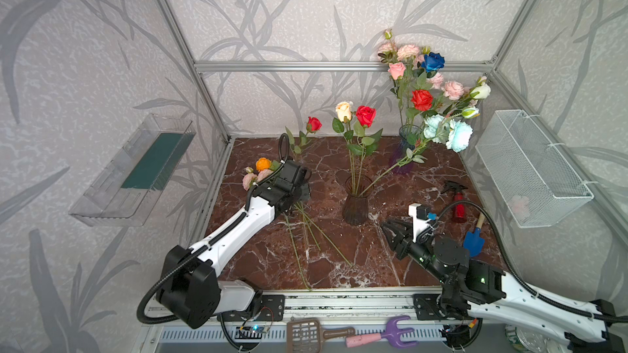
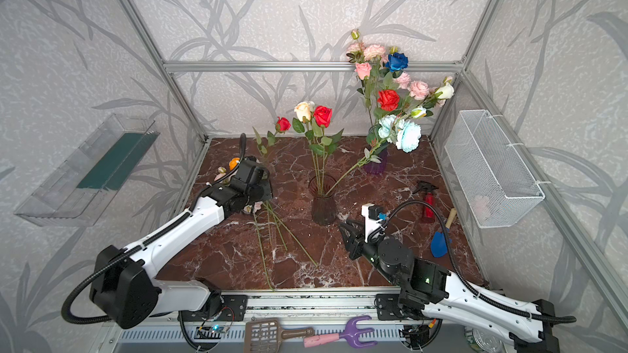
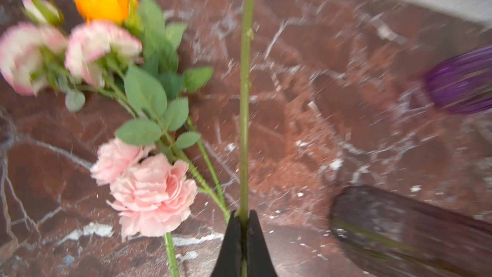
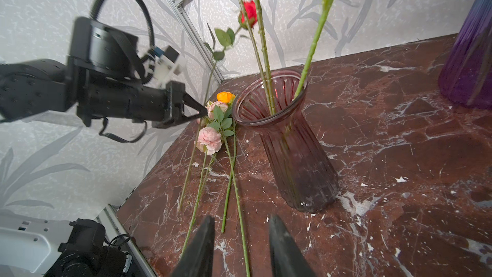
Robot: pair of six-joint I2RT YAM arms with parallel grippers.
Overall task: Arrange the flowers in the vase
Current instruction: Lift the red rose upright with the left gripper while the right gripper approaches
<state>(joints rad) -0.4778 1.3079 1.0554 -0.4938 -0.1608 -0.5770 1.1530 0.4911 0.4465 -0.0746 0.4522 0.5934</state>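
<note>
While left gripper (image 3: 243,214) pinches red rose (image 1: 314,123) stem, I next lift toward vase (image 1: 355,198) at three o'clock; right gripper (image 4: 242,219) half-open, empty.

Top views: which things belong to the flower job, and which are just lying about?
Job: brown vase, red rose in left gripper, loose flowers on table.
Lying about: spray bottle, blue trowel, wire basket, purple rake, brown scoop.
</note>
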